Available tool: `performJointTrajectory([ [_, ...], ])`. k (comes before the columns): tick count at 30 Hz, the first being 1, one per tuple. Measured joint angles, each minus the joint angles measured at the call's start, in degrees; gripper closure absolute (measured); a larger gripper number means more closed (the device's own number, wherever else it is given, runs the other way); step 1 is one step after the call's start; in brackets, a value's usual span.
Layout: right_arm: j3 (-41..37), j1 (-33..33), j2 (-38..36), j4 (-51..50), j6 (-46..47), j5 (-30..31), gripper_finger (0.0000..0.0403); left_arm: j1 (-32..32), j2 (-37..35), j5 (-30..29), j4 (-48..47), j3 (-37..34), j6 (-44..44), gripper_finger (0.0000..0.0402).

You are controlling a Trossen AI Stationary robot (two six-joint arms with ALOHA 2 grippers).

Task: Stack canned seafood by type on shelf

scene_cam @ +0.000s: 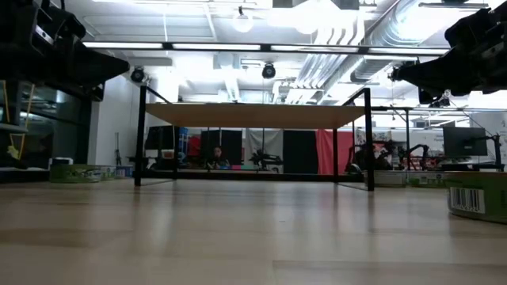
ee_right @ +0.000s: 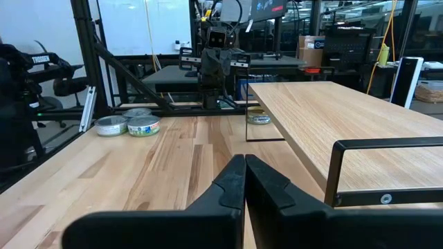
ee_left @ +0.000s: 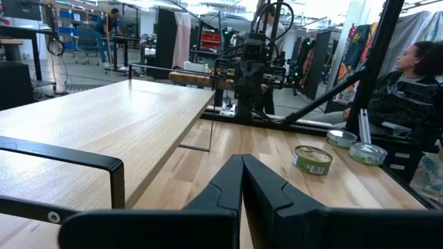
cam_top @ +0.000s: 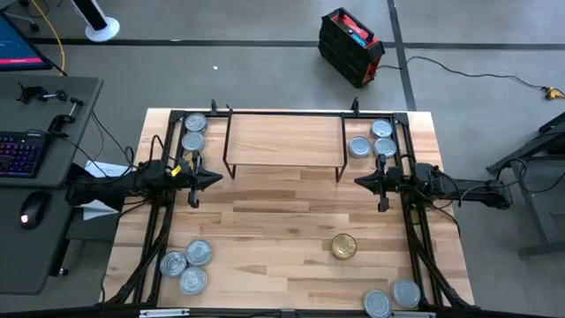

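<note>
The shelf (cam_top: 284, 141), a light-wood board on black wire legs, stands at the table's far middle with nothing on top. Silver-lidded tins sit in groups on the tabletop: two at the far left (cam_top: 193, 132), three at the far right (cam_top: 375, 141), three at the near left (cam_top: 189, 265), two at the near right (cam_top: 393, 299). A gold tin (cam_top: 343, 246) lies alone, right of the middle. My left gripper (cam_top: 216, 179) hovers left of the shelf's near edge, shut and holding nothing. My right gripper (cam_top: 359, 181) faces it from the right, also shut and holding nothing.
Black frame rails (cam_top: 159, 238) run along the table's left and right sides beside the arms. The middle of the tabletop (cam_top: 274, 230) between the grippers is bare wood. A desk with a keyboard (cam_top: 18, 155) stands off the table's left.
</note>
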Motion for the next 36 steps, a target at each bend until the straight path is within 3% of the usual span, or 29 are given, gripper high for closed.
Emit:
performJointTrajectory([
  [36, 0.00, 0.01, 0.02, 0.00, 0.00, 0.00, 0.0402, 0.02, 0.00, 0.02, 0.00, 0.00, 0.00, 0.0401],
])
